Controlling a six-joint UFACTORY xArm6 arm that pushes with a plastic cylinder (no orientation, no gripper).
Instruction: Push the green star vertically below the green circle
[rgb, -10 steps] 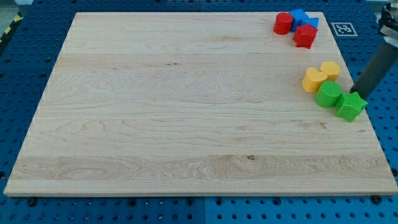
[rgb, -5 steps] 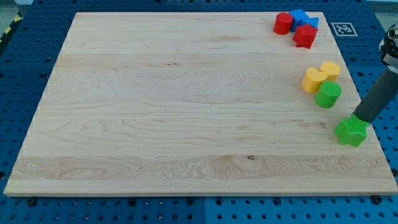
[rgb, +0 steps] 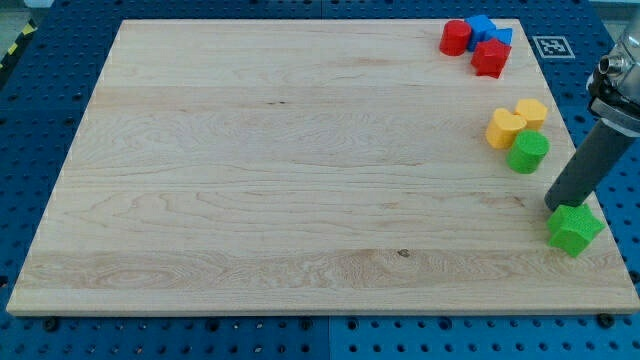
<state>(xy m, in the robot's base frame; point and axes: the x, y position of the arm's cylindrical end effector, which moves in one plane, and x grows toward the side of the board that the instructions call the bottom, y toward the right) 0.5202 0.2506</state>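
Observation:
The green star (rgb: 574, 229) lies near the board's right edge, low in the view. The green circle (rgb: 527, 152) stands up and to the left of it, just below the two yellow blocks. My tip (rgb: 553, 207) is at the star's upper left corner, touching or nearly touching it. The dark rod slants up to the view's right from there. The star sits lower than the circle and a little to its right.
A yellow heart (rgb: 505, 128) and a second yellow block (rgb: 532, 112) stand just above the green circle. A red cylinder (rgb: 455, 37), a blue block (rgb: 484, 28) and a red star (rgb: 490, 57) cluster at the top right corner. The wooden board (rgb: 300, 170) ends just right of the star.
The green star has been pushed down the view, away from the green circle, and slightly right. My tip has followed it down. The other blocks have not moved.

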